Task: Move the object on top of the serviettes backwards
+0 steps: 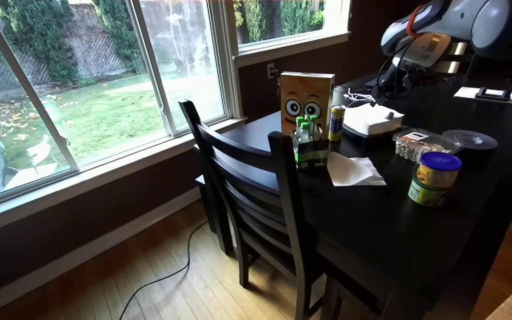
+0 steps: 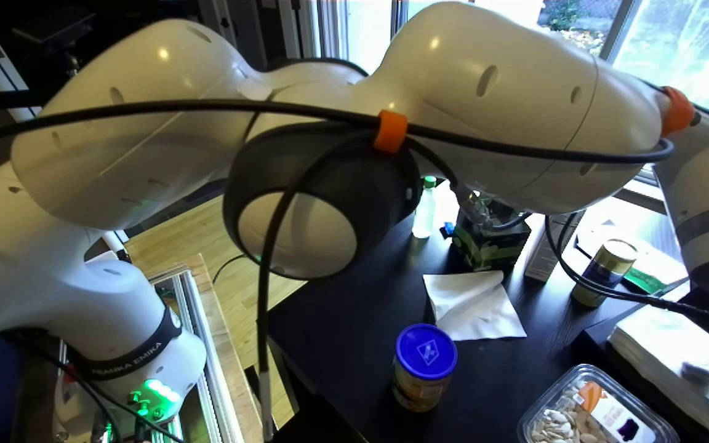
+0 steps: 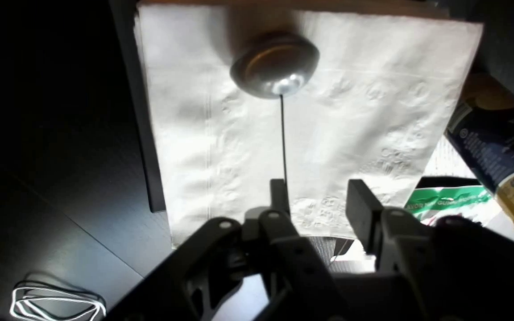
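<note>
The serviettes (image 3: 328, 120) are a white square stack on a dark tray (image 3: 152, 196); they show in both exterior views (image 1: 367, 118) (image 2: 668, 357). A shiny rounded metal object (image 3: 275, 64) lies on top, near their upper edge in the wrist view; it appears as a small grey lump in both exterior views (image 1: 389, 115) (image 2: 699, 373). A thin dark rod (image 3: 283, 133) runs from it to the left finger. My gripper (image 3: 318, 191) is open over the serviettes, fingers apart, below the object in the wrist view. I cannot tell whether the finger touches the rod.
A blue-yellow can (image 3: 502, 147) and green-white packet (image 3: 449, 203) lie close on the right. A white cable (image 3: 56, 303) is at lower left. An orange box (image 1: 307, 93), bottle carrier (image 1: 310, 149), clear nut container (image 1: 420, 144) and stacked tubs (image 1: 436, 178) stand around the serviettes.
</note>
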